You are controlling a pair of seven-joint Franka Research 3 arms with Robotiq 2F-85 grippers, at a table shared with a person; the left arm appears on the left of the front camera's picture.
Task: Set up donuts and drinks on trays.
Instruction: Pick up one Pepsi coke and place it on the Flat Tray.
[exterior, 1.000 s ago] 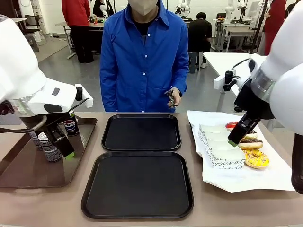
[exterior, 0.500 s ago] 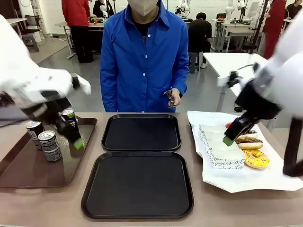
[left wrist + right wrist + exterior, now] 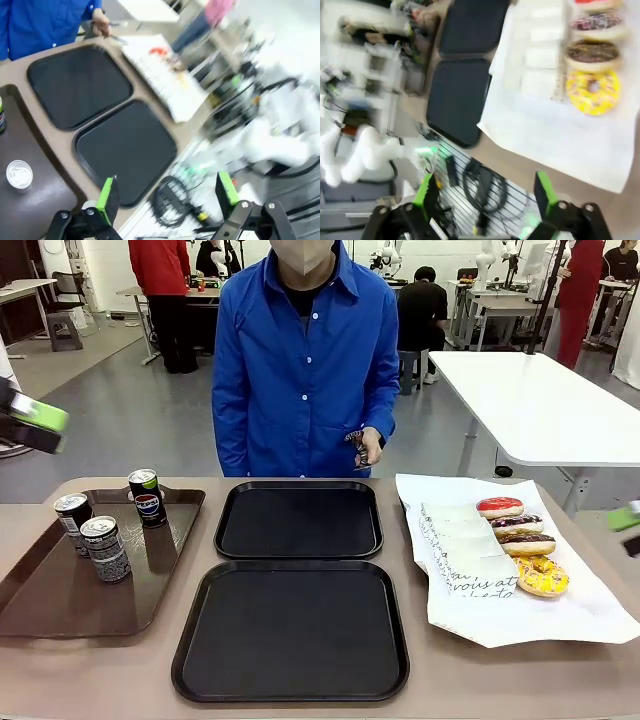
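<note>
Two black trays, the far one (image 3: 299,520) and the near one (image 3: 290,630), lie bare at the table's middle. Three dark cans (image 3: 104,548) stand on a brown tray at the left. Several donuts sit in a row on white paper at the right, from a red-iced one (image 3: 499,507) to a yellow one (image 3: 541,576), beside white sleeves (image 3: 465,550). My left gripper (image 3: 167,187) is open, high above the table's left side. My right gripper (image 3: 485,187) is open too, up off the right edge, pointing toward the table's near edge.
The brown tray (image 3: 60,600) holds the cans along the left edge. A large white paper sheet (image 3: 520,625) lies under the donuts. A person in a blue shirt stands at the far side, one hand (image 3: 365,445) holding a small object.
Both arms have pulled back from over the table. The left gripper rose away from the cans to the upper left; the right gripper withdrew to the right from the donuts.
</note>
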